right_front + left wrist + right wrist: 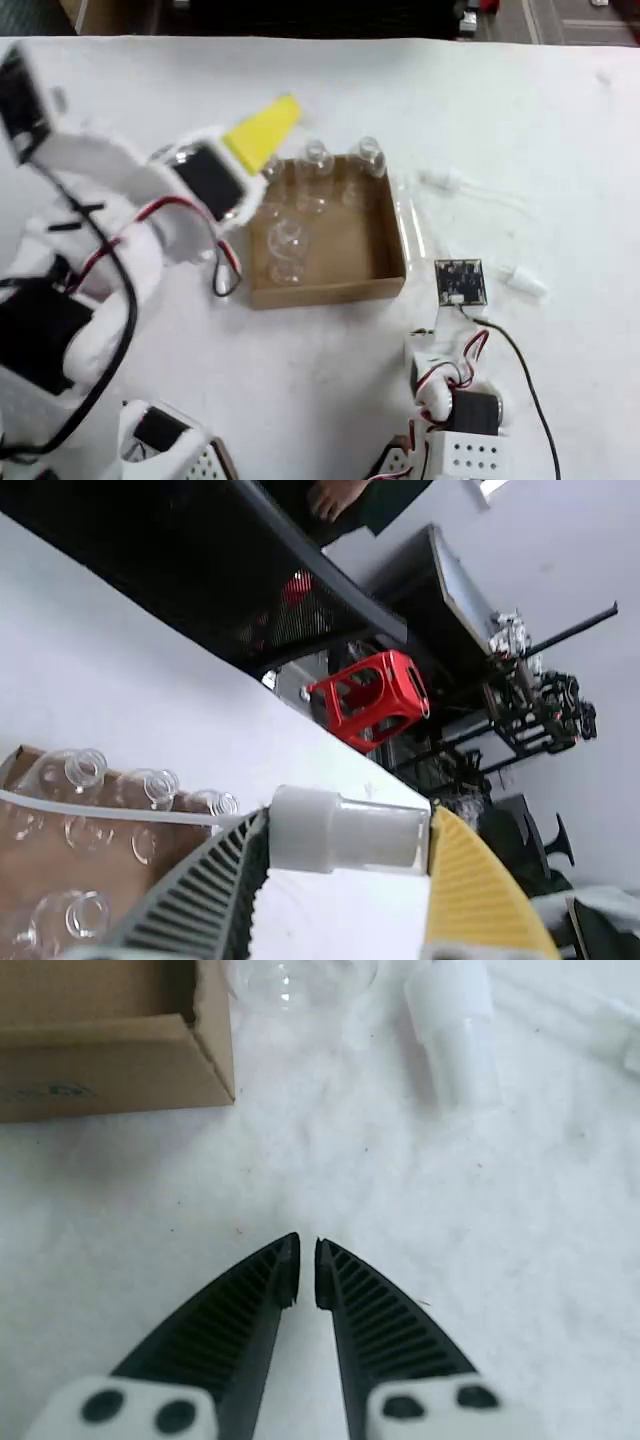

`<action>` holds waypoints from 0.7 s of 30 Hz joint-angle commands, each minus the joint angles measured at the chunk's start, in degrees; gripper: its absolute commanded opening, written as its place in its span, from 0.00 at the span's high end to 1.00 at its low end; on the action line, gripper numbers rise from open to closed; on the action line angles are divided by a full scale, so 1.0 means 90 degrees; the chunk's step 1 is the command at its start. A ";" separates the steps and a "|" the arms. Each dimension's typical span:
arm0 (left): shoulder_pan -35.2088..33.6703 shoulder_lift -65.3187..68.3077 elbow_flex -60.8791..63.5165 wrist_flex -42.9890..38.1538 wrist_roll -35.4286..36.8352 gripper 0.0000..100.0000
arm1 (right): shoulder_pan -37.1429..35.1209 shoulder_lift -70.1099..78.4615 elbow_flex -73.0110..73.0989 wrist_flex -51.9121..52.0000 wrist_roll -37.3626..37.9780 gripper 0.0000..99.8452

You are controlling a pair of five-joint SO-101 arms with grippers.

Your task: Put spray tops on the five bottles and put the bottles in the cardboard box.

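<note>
The cardboard box [385,262] sits mid-table with several clear open-necked bottles [287,237] inside it. My left gripper [345,830] is above the box's back left corner, shut on a white spray top [310,825] held between the grey finger and the yellow finger [262,132]. The top's thin tube [100,810] trails over the bottles [160,785]. My right gripper [306,1260] is low over the cloth in front of the box's near right corner [205,1050], shut with nothing in it. Two more spray tops [445,182] [525,282] lie right of the box.
A white cloth [500,120] covers the table. In the right wrist view a spray top [460,1040] lies ahead of the gripper and a clear bottle [300,980] shows just past the box's corner. The left arm's body [90,260] fills the table's left side.
</note>
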 commanded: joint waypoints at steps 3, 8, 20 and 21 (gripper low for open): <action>-0.0044 -0.1304 0.2911 -0.2598 -0.0088 0.98 | 0.0015 -0.0005 0.0059 0.0034 -0.0010 0.98; -0.0005 -0.1929 0.4288 -0.5851 -0.0078 0.98 | 0.0015 -0.0005 0.0059 0.0034 -0.0010 0.98; -0.1226 -0.0132 0.4503 -0.6613 0.2755 0.98 | 0.0015 -0.0005 0.0059 0.0034 -0.0010 0.98; -0.1216 -0.0132 0.4503 -0.6564 0.2764 0.98 | 0.0015 -0.0005 0.0059 0.0034 -0.0010 0.98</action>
